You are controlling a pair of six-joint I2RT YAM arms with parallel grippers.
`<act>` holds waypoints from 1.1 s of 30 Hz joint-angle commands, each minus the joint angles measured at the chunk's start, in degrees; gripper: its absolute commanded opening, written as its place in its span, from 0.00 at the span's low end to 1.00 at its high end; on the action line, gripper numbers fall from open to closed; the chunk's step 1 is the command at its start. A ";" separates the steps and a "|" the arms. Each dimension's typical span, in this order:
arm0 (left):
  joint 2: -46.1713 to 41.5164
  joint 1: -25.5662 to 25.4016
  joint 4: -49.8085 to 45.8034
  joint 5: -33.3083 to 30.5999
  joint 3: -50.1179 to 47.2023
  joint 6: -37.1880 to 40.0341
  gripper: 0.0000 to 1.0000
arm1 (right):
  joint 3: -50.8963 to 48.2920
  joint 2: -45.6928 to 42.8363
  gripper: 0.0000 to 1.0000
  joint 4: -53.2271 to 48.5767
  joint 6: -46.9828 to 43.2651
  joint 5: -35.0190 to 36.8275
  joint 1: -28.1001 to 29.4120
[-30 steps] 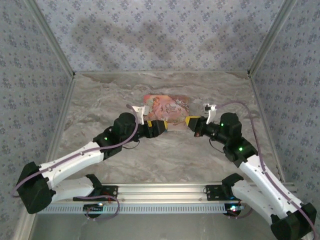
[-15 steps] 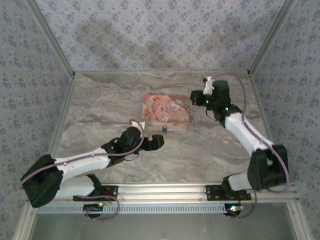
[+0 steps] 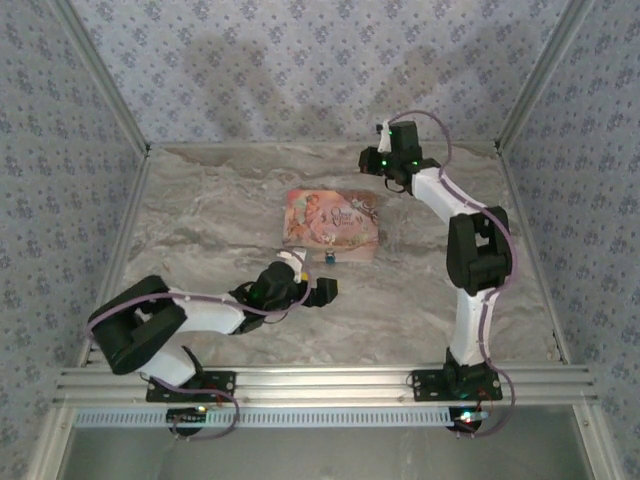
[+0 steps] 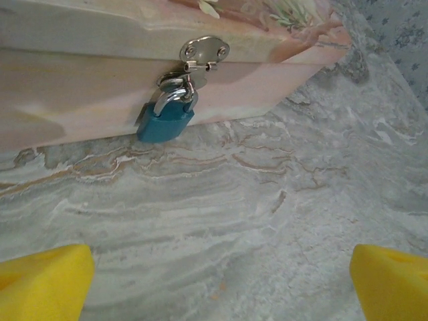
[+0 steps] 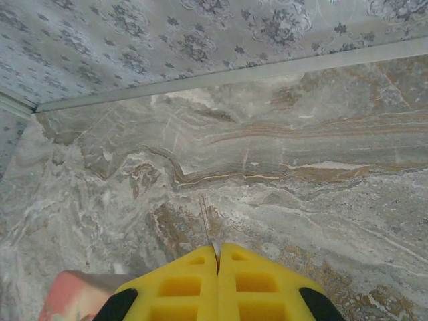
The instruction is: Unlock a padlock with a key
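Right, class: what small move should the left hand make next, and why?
Probably ease the left hand forward and close it on the padlock. The hand stands open, short of the lock, which hangs from the hasp of the pink box, while the right hand pinches the key far back.

We see a worktop (image 3: 200, 230) with a grey-brown marbled surface, closed in by patterned walls (image 3: 300, 70) at the back and both sides. A flat pink printed box (image 3: 332, 222) lies directly on it, a little beyond the middle. Its front wall sits flush on the marble. The blue padlock (image 4: 165, 124) hangs from the box's hasp (image 4: 202, 52) down to the worktop; whether it touches the surface we cannot tell.
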 commanded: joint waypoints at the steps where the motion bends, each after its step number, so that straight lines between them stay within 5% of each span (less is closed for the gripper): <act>1: 4.89 -0.03 8.95 -0.74 3.41 5.98 0.98 | 5.47 3.46 0.00 -5.28 -1.89 1.15 1.29; 19: 19.49 1.75 13.88 2.64 12.46 10.62 0.98 | 3.88 7.22 0.00 -7.26 -6.55 2.42 5.21; 26: 22.15 2.49 14.95 9.16 15.61 13.18 0.95 | 1.93 7.09 0.00 -7.41 -8.16 2.57 5.87; 33: 24.84 5.64 27.51 16.59 13.85 7.92 0.89 | -1.24 6.32 0.00 -6.05 -8.23 2.49 6.05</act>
